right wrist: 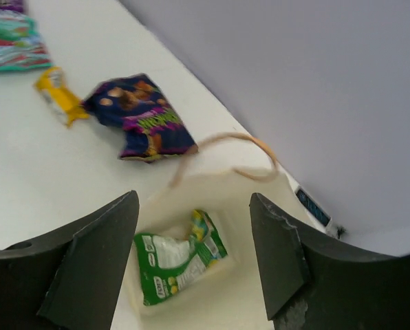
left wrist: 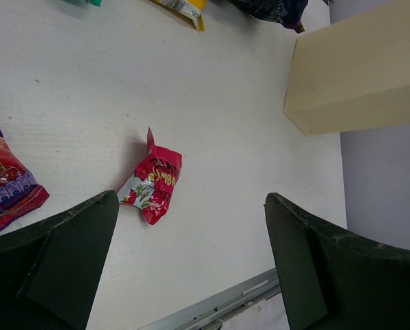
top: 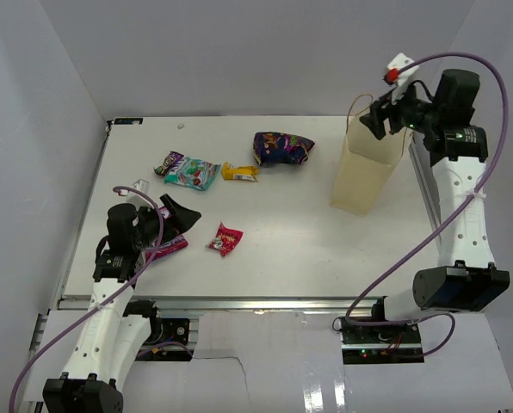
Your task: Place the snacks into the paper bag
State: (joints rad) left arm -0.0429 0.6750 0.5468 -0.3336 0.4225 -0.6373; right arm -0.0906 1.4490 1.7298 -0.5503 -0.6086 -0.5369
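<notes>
— At 2 o'clock on the table (top: 308,249), top view: what stands there, and what is above it?

— The paper bag (top: 364,176), upright, mouth open. My right gripper (top: 379,120) hangs directly over that mouth. Right wrist view: its fingers stand apart with nothing between them. Below them the green-yellow packet (right wrist: 177,258) is inside the bag, and one thin loop handle (right wrist: 225,141) arcs over the far rim.

— And your left tool?

— My left gripper (top: 175,215) is at 9 o'clock, low over the table, jaws spread wide and gripping nothing. Left wrist view: the small red packet (left wrist: 152,185) lies flat on the table ahead of the gap between the fingers, touching neither. The magenta pink packet (top: 166,247) lies at 8 o'clock, just beside my left finger. Whether the two touch, I cannot tell.

— Where are the other snacks?

— All on the table, top view:
- The teal packet (top: 188,170) and a small purple one beside it are at 10 o'clock.
- The yellow packet (top: 239,172) is at 11 o'clock, just beside the teal one.
- The dark purple packet (top: 281,148) is at 12 o'clock, near the bag but apart from it.
- The small red one sits at 7 o'clock, near my left gripper and well apart from the bag.

— So how many are bagged?

— One that I can see, the green-yellow. Six lie outside.
</notes>
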